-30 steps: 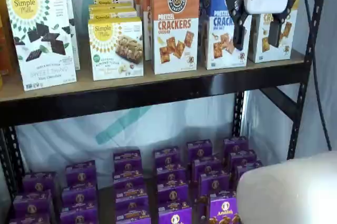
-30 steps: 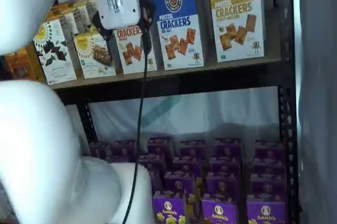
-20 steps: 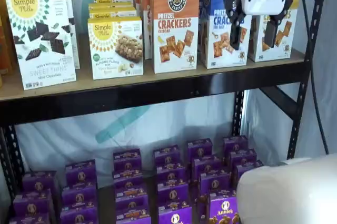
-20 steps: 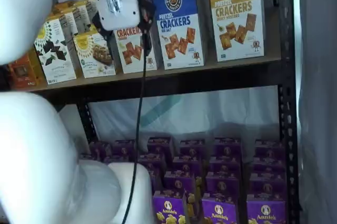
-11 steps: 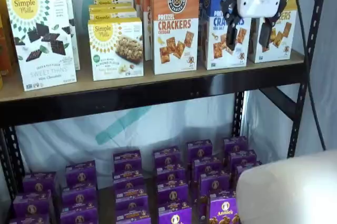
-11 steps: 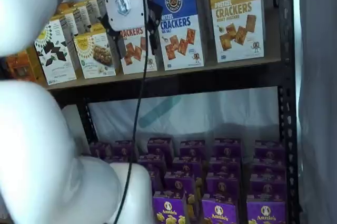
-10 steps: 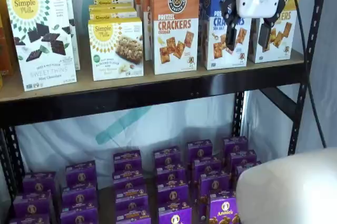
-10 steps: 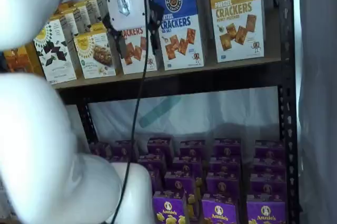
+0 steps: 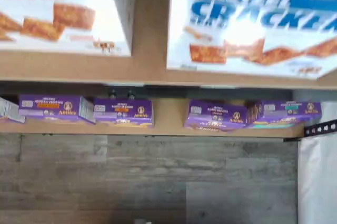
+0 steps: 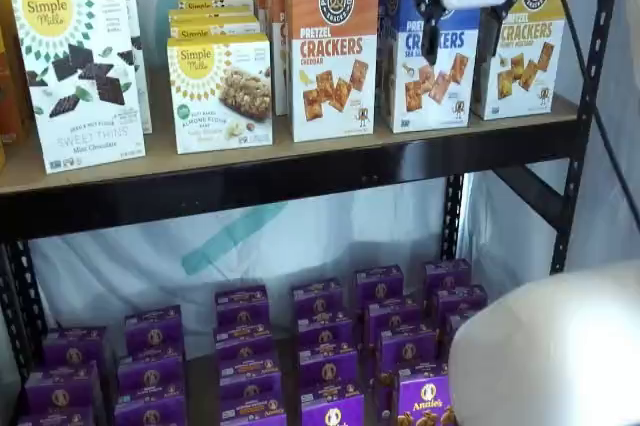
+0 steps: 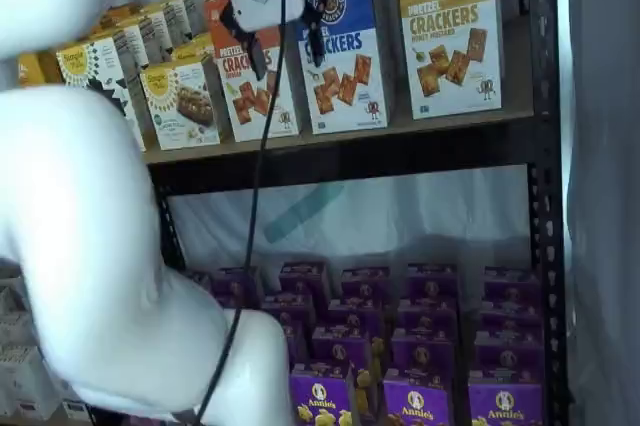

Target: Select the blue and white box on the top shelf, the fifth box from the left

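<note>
Blue-topped and white below, the blue and white box (image 10: 431,41) of pretzel crackers stands upright on the top shelf (image 10: 300,171), a tan wooden board fronted by a thick black beam, with an orange-topped box (image 10: 333,49) of the same design just beside it on one side and a yellow-topped box (image 10: 524,36) on the other. The white-bodied end effector (image 10: 456,31) hangs in front of the box's upper part in both shelf views, its two black fingers (image 10: 430,34) spread well apart with a plain gap between them and nothing gripped; whether the fingers touch the cardboard cannot be told. In a shelf view the same fingers (image 11: 316,38) straddle the edge between the orange-topped box (image 11: 252,86) and the blue and white box (image 11: 345,51), a black cable (image 11: 262,146) trailing down beside them. Farther along the shelf stand Simple Mills boxes (image 10: 80,71) (dark chocolate thins and almond flour bars among them). The wrist view looks down the face of the blue and white box (image 9: 253,24), its "PRETZEL CRACKERS" lettering blurred, with the orange-topped box (image 9: 63,11) set apart from it by a strip of bare shelf board. Below, on the lower level, rows of small purple boxes (image 10: 325,331) sit in ranks. The arm's white bulk (image 11: 90,236) fills much of one side.
</note>
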You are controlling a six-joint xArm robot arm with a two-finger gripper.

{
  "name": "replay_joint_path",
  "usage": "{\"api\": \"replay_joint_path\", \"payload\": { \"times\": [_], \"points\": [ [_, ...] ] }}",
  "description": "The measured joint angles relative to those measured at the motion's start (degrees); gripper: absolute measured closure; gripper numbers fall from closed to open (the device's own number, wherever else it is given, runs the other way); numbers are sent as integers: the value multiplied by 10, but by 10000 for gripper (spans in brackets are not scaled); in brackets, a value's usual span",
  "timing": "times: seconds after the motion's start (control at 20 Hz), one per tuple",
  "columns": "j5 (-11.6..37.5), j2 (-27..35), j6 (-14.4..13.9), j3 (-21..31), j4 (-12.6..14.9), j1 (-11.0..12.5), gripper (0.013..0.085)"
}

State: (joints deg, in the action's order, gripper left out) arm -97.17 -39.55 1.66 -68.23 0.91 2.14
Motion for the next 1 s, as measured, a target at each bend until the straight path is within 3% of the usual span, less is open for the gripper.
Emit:
{"api": "replay_joint_path", "payload": {
  "times": [0.15, 0.4, 1.0],
  "points": [
    [-3, 31, 14, -35, -14, 17, 130],
    [0, 72, 15, -89, 9, 13, 130],
    [-23, 117, 14, -149, -9, 14, 130]
  ]
}}
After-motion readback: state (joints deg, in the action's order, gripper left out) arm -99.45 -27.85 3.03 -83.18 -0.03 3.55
